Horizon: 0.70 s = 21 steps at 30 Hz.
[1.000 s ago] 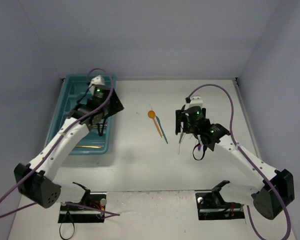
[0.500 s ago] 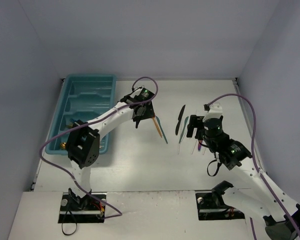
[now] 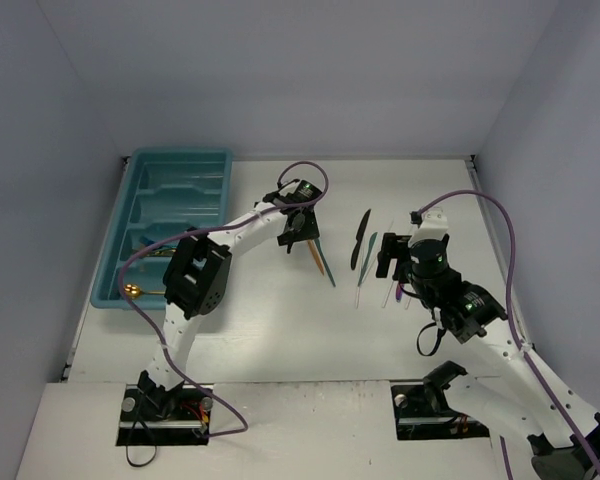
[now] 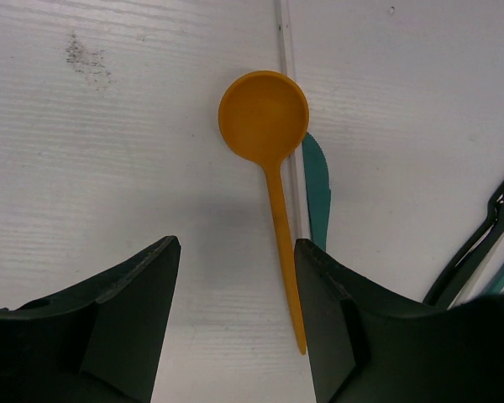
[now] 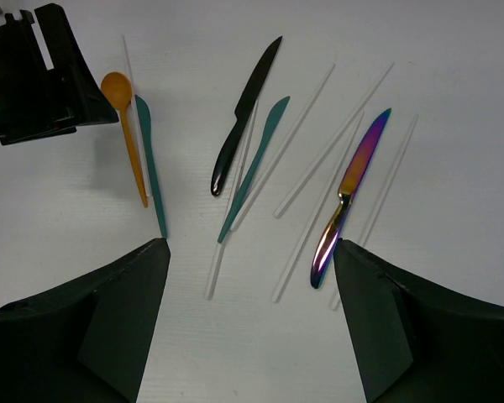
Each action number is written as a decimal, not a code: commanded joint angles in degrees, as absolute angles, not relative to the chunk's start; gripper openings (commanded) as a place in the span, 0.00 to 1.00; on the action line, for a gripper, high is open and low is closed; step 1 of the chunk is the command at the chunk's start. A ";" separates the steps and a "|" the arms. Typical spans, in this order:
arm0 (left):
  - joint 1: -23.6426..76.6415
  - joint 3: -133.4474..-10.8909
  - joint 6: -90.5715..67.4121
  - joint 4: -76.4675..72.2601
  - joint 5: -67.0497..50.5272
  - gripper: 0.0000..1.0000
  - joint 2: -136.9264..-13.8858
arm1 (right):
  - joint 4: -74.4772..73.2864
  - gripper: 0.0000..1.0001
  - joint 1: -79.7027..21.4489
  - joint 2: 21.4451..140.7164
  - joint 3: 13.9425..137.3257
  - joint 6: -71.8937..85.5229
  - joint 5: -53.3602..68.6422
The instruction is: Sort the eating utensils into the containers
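Note:
The teal tray (image 3: pixel 170 215) with its long containers sits at the far left, and a gold utensil (image 3: pixel 133 290) lies at its near end. An orange spoon (image 4: pixel 265 117) lies mid-table beside a teal knife (image 4: pixel 317 189). My left gripper (image 4: pixel 235 327) hovers open over the spoon's handle, which runs close to the right finger (image 4: pixel 340 336). Further right lie a black knife (image 5: pixel 245 117), another teal knife (image 5: pixel 256 164), an iridescent purple knife (image 5: pixel 349 193) and several white utensils (image 5: pixel 307 138). Just short of them, my right gripper (image 5: pixel 250 319) is open and holds nothing.
The left arm's forearm (image 3: pixel 245 225) stretches from beside the tray toward the table's centre. Grey walls close in the table at the back and both sides. The right arm's purple cable (image 3: pixel 480 205) loops above the right side.
My left arm has swung from over the tray to the centre, above the orange spoon. My right gripper has pulled back from the utensil cluster, baring the black and teal knives.

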<state>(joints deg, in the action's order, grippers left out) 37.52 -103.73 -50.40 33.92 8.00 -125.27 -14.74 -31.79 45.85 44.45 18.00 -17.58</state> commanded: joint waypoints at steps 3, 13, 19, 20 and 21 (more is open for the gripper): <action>38.01 -107.62 -52.09 32.87 7.74 0.53 -126.31 | -14.21 0.77 -31.29 44.46 45.05 18.07 -19.70; 38.06 -105.90 -53.25 32.96 9.55 0.45 -126.94 | -14.64 0.77 -31.20 44.24 45.00 18.51 -19.69; 37.92 -104.28 -53.88 33.14 10.06 0.37 -127.27 | -14.72 0.77 -31.20 43.90 45.00 18.68 -19.78; 37.88 -104.22 -53.86 33.34 10.00 0.37 -127.49 | -14.70 0.77 -31.20 43.93 44.98 18.70 -19.74; 37.88 -104.15 -53.79 33.48 9.93 0.36 -127.70 | -14.76 0.77 -31.20 43.86 44.91 18.64 -19.60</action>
